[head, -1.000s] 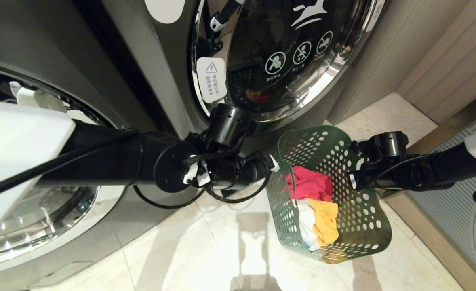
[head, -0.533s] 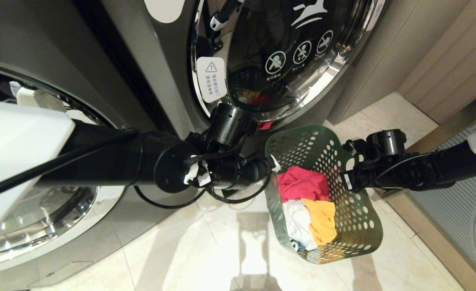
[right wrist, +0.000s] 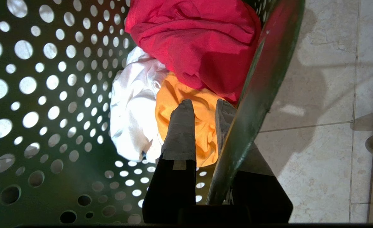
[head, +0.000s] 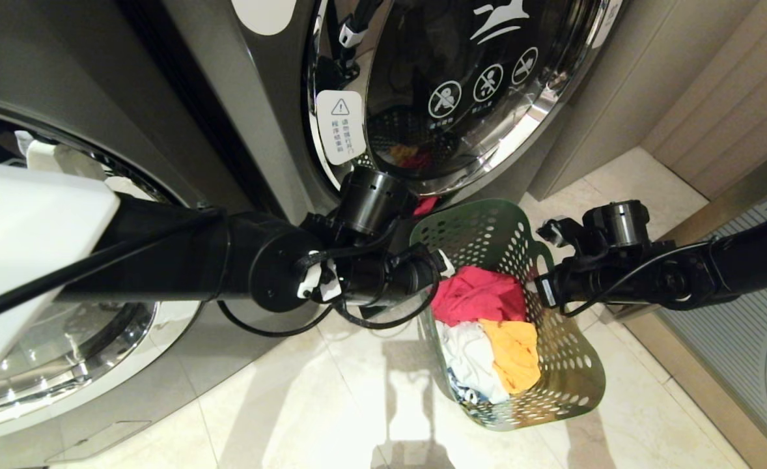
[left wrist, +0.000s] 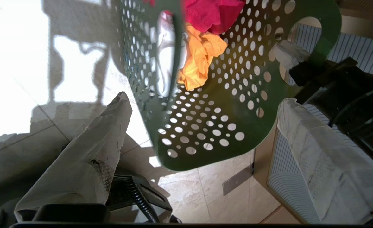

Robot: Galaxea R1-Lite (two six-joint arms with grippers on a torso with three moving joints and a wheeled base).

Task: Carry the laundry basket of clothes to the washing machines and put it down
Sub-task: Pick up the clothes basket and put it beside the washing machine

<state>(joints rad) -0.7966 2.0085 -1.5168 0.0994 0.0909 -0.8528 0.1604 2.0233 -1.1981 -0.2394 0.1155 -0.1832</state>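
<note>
My right tool (right wrist: 202,107) is clamped on the right wall of the laundry basket (head: 556,365): one finger (right wrist: 180,133) lies inside over the clothes, the other outside the rim. My left tool (left wrist: 202,126) stands spread wide and grips nothing; the basket's left wall sits between its two wrapped fingers (left wrist: 91,158) without visible contact.

In the head view the basket is at 4 o'clock from centre, over the pale tiled floor (head: 331,404). The washing machines (head: 461,85) stand at 12 o'clock from it, the nearer chrome-ringed door just beyond its far rim. A ribbed grey panel (head: 761,339) runs along at 3 o'clock.

Inside the basket the clothes lie bunched: a pink-red garment (head: 481,296) nearest the washers, a white one (head: 465,355) and a yellow-orange one (head: 514,352) behind it.

The basket is tilted, mouth opening toward me; its long axis runs from 11 to 5 o'clock.
</note>
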